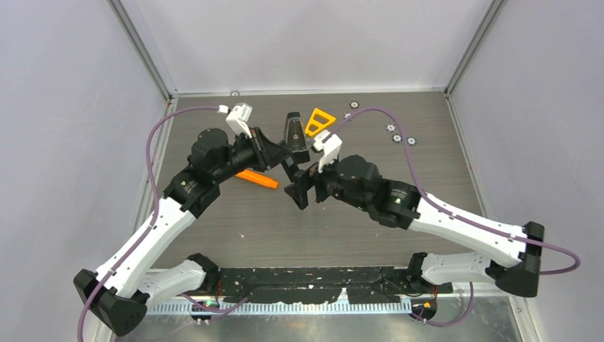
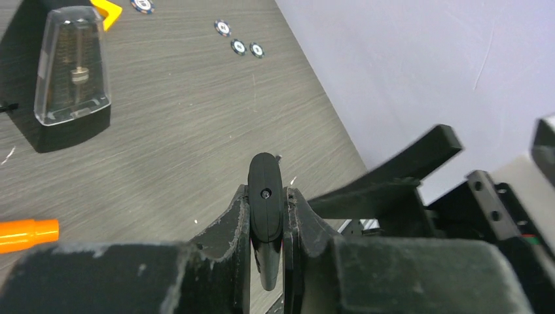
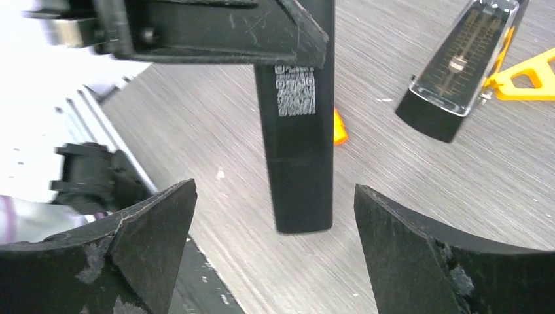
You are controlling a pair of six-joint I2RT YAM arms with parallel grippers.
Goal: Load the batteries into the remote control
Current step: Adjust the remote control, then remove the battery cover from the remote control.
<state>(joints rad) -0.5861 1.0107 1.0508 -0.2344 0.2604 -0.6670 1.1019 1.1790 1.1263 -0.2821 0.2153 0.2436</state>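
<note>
The remote control [image 2: 264, 171], a slim black bar, is held off the table with my left gripper [image 2: 267, 193] shut on it; in the left wrist view I see it edge-on between the fingers. In the top view the left gripper [image 1: 273, 154] and right gripper [image 1: 298, 191] meet at mid-table. The right wrist view shows the remote's [image 3: 298, 157] back with a white code label. Its free end reaches in between the open fingers of my right gripper [image 3: 274, 190], and neither finger touches it. The batteries are out of view.
A tapered black case with a clear front [image 1: 295, 132] lies behind the grippers, with a yellow triangle [image 1: 319, 121] beside it. An orange marker [image 1: 258, 178] lies under the left arm. Small silver discs [image 1: 399, 135] sit at the back right.
</note>
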